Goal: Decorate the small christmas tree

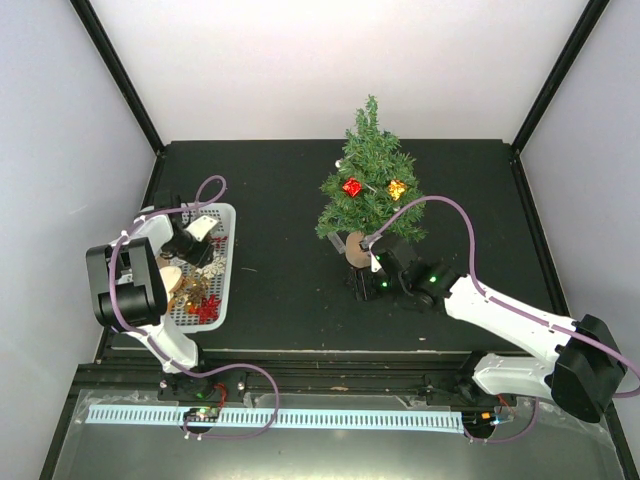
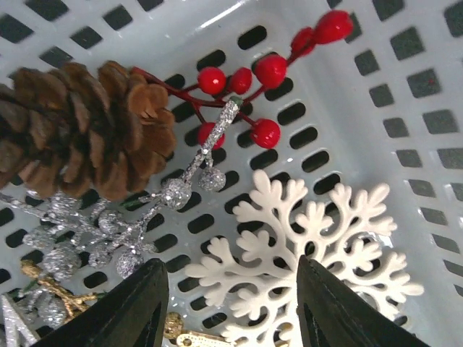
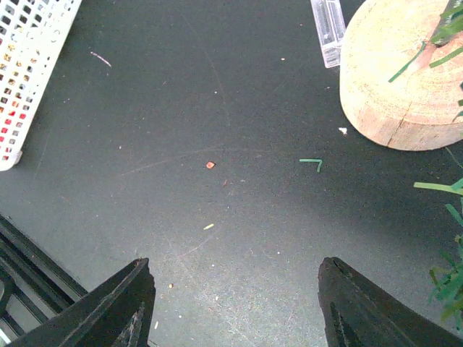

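The small christmas tree [image 1: 368,185] stands at the back middle of the black table on a round wooden stump base [image 3: 405,79]. A red gift ornament [image 1: 351,187] and a gold gift ornament [image 1: 396,189] hang on it. My left gripper [image 2: 230,303] is open inside the white basket [image 1: 222,290], its right finger over the middle of a white snowflake ornament [image 2: 311,253]. A pine cone [image 2: 79,130], a red berry sprig [image 2: 253,79] and a silver glitter sprig [image 2: 108,231] lie beside it. My right gripper [image 3: 235,303] is open and empty over the bare table, just in front of the stump.
The basket's corner shows at the upper left of the right wrist view [image 3: 29,65]. A small clear plastic piece [image 3: 329,29] lies next to the stump. Red and gold ornaments [image 1: 205,305] fill the basket's near end. Grey walls enclose the table.
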